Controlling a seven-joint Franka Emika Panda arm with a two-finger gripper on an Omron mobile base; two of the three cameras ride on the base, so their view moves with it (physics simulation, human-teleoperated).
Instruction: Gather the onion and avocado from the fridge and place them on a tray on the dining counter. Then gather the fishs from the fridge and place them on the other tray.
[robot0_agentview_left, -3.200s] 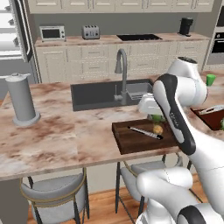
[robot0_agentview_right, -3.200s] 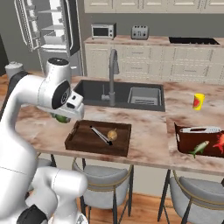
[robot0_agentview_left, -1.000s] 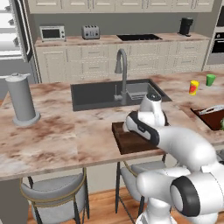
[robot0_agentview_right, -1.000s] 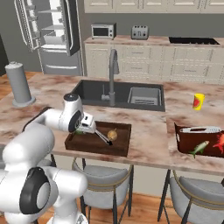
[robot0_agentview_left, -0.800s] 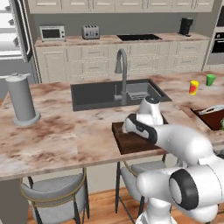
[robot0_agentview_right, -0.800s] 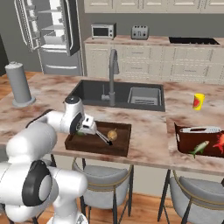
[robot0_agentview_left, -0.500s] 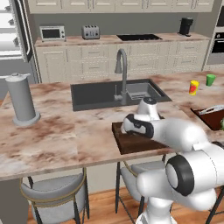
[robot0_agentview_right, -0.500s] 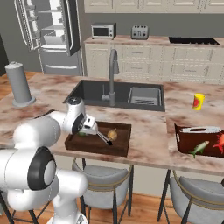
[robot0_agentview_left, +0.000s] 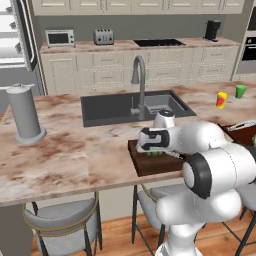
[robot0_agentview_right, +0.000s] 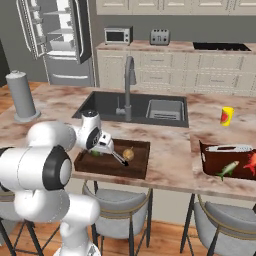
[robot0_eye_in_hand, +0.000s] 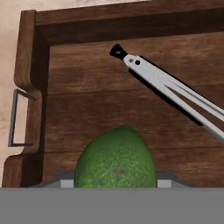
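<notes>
My gripper (robot0_agentview_right: 98, 149) hangs low over the left end of the dark brown tray (robot0_agentview_right: 107, 172) on the dining counter (robot0_agentview_right: 170, 150), shut on the green avocado (robot0_agentview_right: 96, 152). In the hand view the avocado (robot0_eye_in_hand: 116, 159) sits between the fingertips of the gripper (robot0_eye_in_hand: 114, 183), just above the tray (robot0_eye_in_hand: 26, 78) floor. The onion (robot0_agentview_right: 128, 152) lies in the tray's right half beside metal tongs (robot0_eye_in_hand: 175, 94). From the left base view, gripper (robot0_agentview_left: 151, 150) and avocado (robot0_agentview_left: 153, 153) are over the tray (robot0_agentview_left: 145, 166). The other tray (robot0_agentview_right: 220, 162) holds fish (robot0_agentview_right: 227, 169). The fridge (robot0_agentview_right: 60, 40) stands open.
A grey cylinder (robot0_agentview_left: 25, 112) stands on the counter's left end. The dark sink (robot0_agentview_right: 145, 107) and faucet (robot0_agentview_right: 128, 85) lie behind the tray. A yellow cup (robot0_agentview_right: 226, 116) and a green cup (robot0_agentview_left: 241, 91) stand at the right. Stools (robot0_agentview_right: 120, 205) are below the counter's edge.
The arm has folded down from above the counter, bringing the avocado low over the tray's left end. Over the last second the hand only shifted slightly.
</notes>
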